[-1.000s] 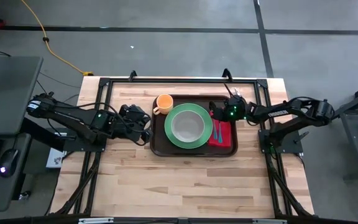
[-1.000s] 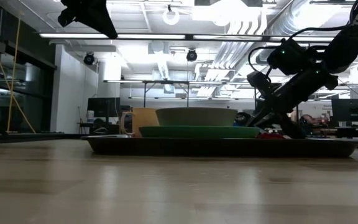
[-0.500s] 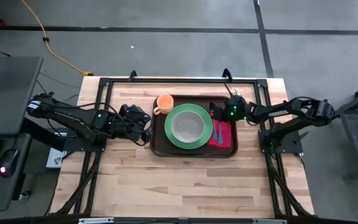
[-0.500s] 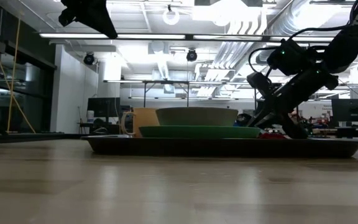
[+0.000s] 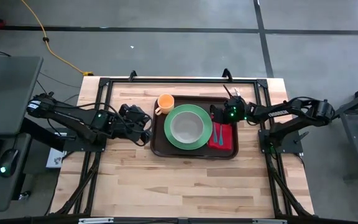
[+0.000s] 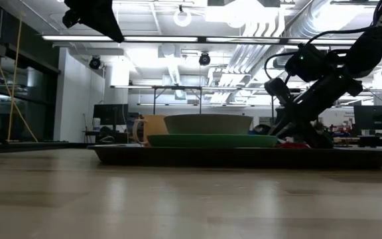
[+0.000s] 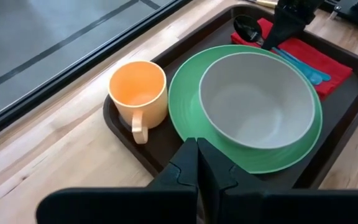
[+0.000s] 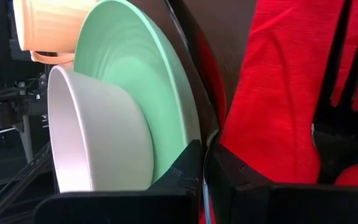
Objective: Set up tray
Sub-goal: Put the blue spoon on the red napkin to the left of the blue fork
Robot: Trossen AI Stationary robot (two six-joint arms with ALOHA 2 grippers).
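The dark brown tray (image 5: 194, 153) lies on the wooden table. It carries a green plate (image 5: 171, 134) with a grey bowl (image 5: 188, 126) on it. An orange cup (image 5: 165, 102) stands in its far left corner. A red napkin (image 5: 226, 139) on its right side bears a black spoon and a black fork (image 8: 347, 81) with blue handles. My right gripper (image 5: 214, 114) is shut and slants down onto the napkin's far end beside the plate. My left gripper (image 7: 197, 158) is shut and raised above the tray's left rim (image 7: 160, 163). My right gripper (image 8: 204, 155) comes slanting down from the table's right side. Its shut fingertips (image 7: 271, 42) stand at the far end of the napkin (image 8: 260, 106), next to the plate's rim (image 8: 188, 118). Whether they touch the napkin or a utensil I cannot tell.
A black metal frame (image 5: 166, 81) runs round the table's far and side edges. Bare wood (image 5: 185, 186) stretches from the tray to the table's near edge. In the low view the left arm (image 6: 91, 13) hangs high above the table.
My right gripper has barely moved over the napkin, staying shut. The tray has shifted slightly to the right.
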